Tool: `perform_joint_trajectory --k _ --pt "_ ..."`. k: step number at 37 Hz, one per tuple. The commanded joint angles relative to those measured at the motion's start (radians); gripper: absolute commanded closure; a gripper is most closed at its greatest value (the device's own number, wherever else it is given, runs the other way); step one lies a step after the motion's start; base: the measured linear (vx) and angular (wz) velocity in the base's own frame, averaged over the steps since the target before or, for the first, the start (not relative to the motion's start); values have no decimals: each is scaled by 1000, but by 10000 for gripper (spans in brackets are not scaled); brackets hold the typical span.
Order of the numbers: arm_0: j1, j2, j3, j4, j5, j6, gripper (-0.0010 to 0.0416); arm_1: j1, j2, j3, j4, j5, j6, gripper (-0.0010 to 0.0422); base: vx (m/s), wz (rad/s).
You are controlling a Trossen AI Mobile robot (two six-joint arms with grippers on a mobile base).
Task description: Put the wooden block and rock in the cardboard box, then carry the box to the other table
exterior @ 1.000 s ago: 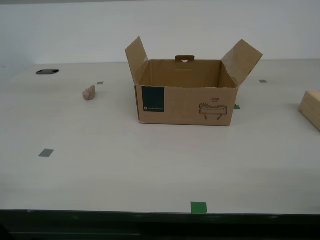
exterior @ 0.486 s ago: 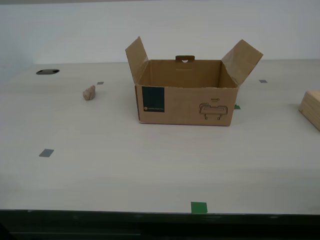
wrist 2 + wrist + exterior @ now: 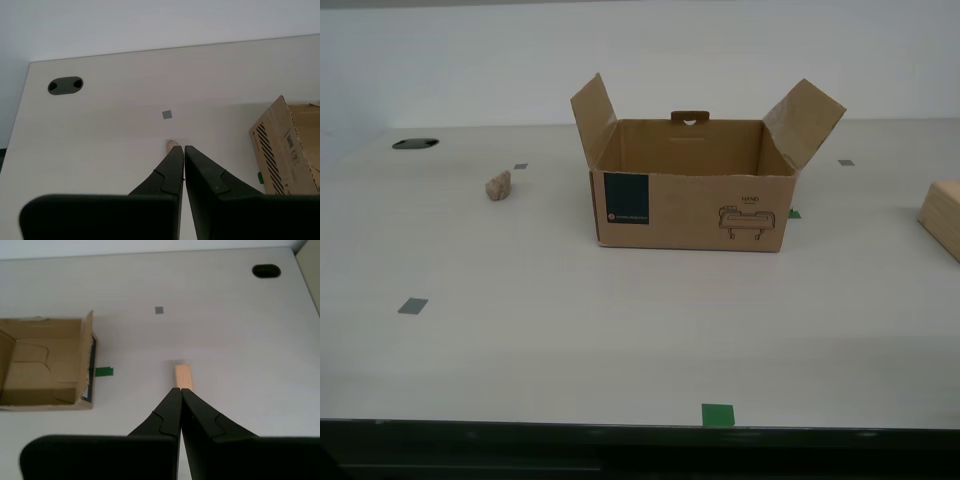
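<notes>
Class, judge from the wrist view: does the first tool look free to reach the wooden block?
Probably yes. My first tool is shut and points at the wooden block. Bare table surrounds it, and the cardboard box stands apart.

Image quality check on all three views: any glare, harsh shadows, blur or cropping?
Exterior view: even, soft light, faint shadow under the cardboard box, no glare; the wooden block is cropped at the exterior view's right edge. Second wrist view: my second end effector is dark and mostly hides the rock. First wrist view: sharp, flat lighting, my first end effector dark against the table.
</notes>
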Motion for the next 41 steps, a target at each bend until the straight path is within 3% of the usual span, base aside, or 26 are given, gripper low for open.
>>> perform_joint_trajectory --k 1,14,19,25,41 --pt "0 5 12 -42 24 4 406 -19 37 20 -10 0 3 413 0 0" --pt "0 21 10 -90 28 -7 406 -33 187 102 -14 0 27 412 0 0" --pt "-1 36 -8 -81 58 -12 406 -33 237 142 -14 0 29 412 0 0" --pt "-18 71 -21 -69 73 -47 406 -34 280 181 -18 0 30 412 0 0" --pt "-148 158 -21 -5 71 -105 406 -34 278 185 -35 0 43 412 0 0"
